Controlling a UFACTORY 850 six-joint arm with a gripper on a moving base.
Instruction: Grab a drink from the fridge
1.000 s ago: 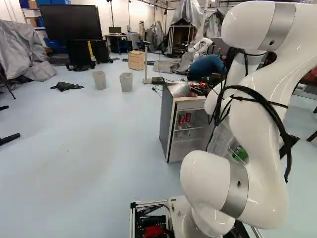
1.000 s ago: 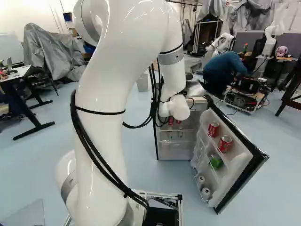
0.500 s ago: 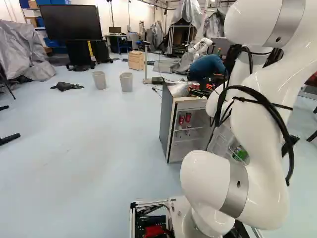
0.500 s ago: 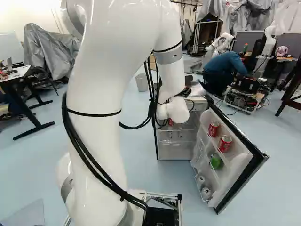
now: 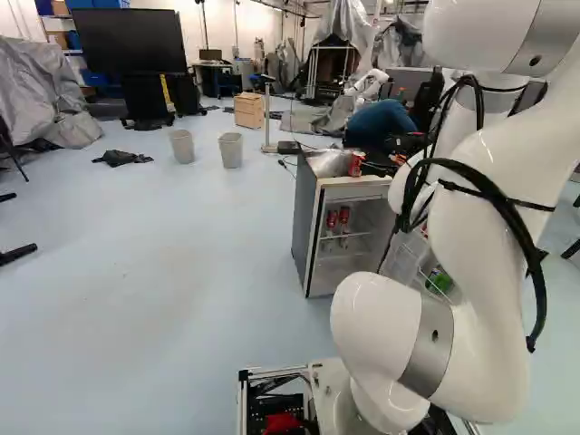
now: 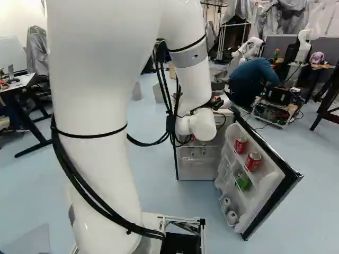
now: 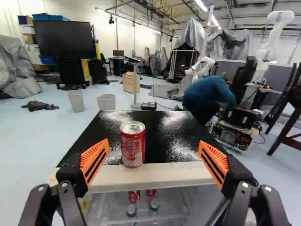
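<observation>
1. Compared with half a second ago, the arm (image 5: 471,254) is shifted toward the right of the left base view, and the red drink can (image 7: 133,144) is left more exposed at the upper centre there. No shift of the base is seen.
2. The can is stood upright on the fridge top (image 7: 164,136), close to its front edge. It is framed between the fingers of the hand (image 7: 153,153), nearer one than the other, with a gap seen on each side.
3. The hand is spread wide and nothing is gripped. Release and withdrawal are suggested, so the drink is judged to be out of the fridge (image 5: 304,217) and the task nearly done.
4. A straight retreat is called for; the can could be knocked by a sideways swing.
5. Counted: one can on top; two red shelf cans (image 5: 344,216) inside, with two small pale containers (image 7: 131,210) by them, their kind not clear.
6. On the one open door (image 6: 267,188), lower right of the right base view, are held two red door cans (image 6: 253,161), one green container (image 6: 243,182) and two white-ended containers (image 6: 232,216).
7. Two grey bins (image 5: 230,150) are seen at the upper left of the left base view.
</observation>
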